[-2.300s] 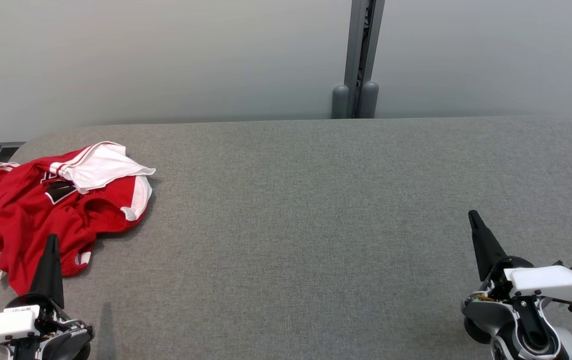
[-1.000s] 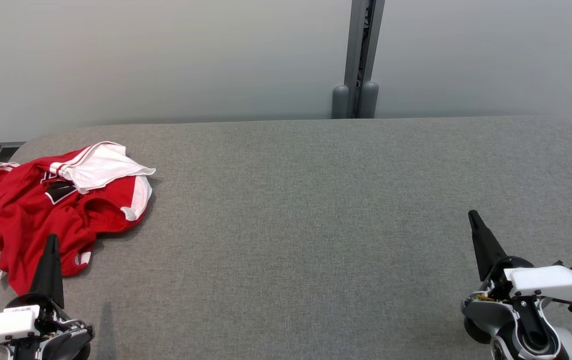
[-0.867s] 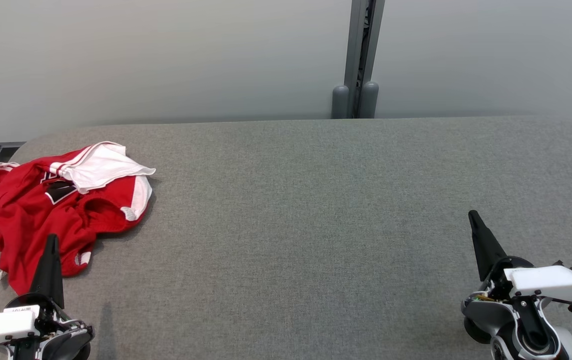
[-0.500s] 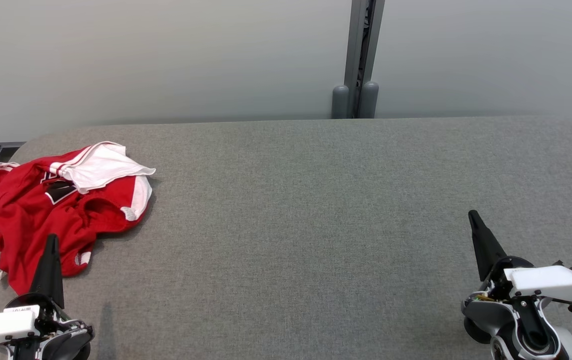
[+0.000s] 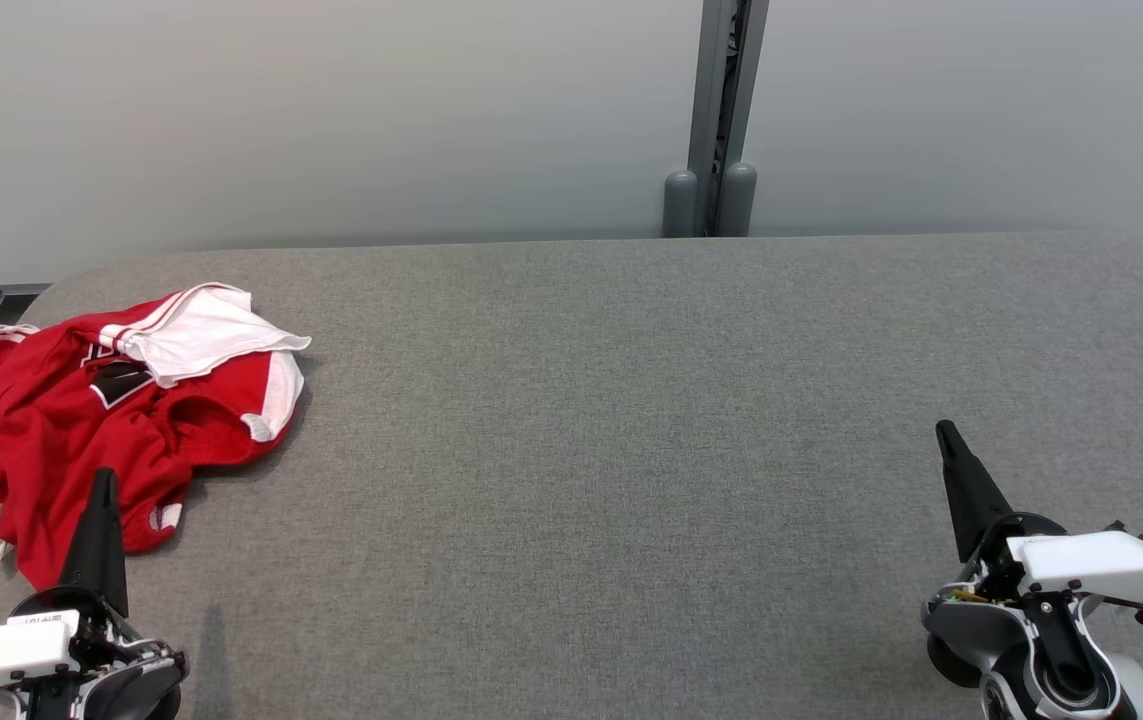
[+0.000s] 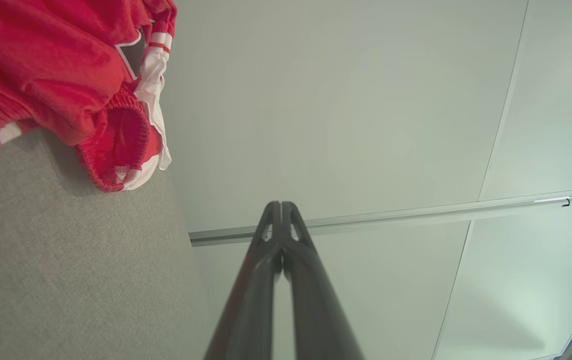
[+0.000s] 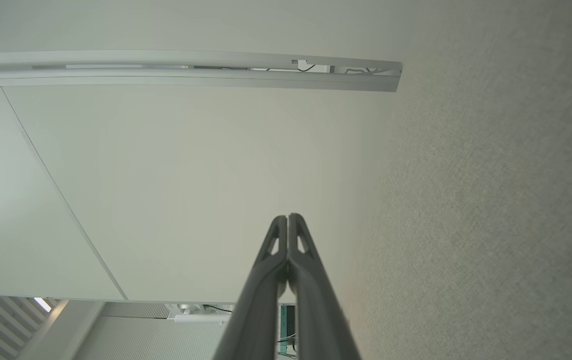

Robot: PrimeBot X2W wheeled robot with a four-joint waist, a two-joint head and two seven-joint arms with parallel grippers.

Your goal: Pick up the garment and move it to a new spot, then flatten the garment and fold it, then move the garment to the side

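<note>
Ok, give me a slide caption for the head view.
Crumpled red and white garment at the grey table's left end; left claw shut near it, right claw shut far right.

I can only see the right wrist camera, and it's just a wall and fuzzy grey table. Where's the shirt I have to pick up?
Observer: The head view shows it. The crumpled red and white jersey lies at the far left end of the grey fabric-covered table.
Operator: Is my other claw holding it?
Observer: No. The left claw is shut on nothing, just beside the jersey's near edge.
Operator: Is the shirt flat yet?
Observer: No. It is bunched up, with a white panel flopped over its top.
</note>
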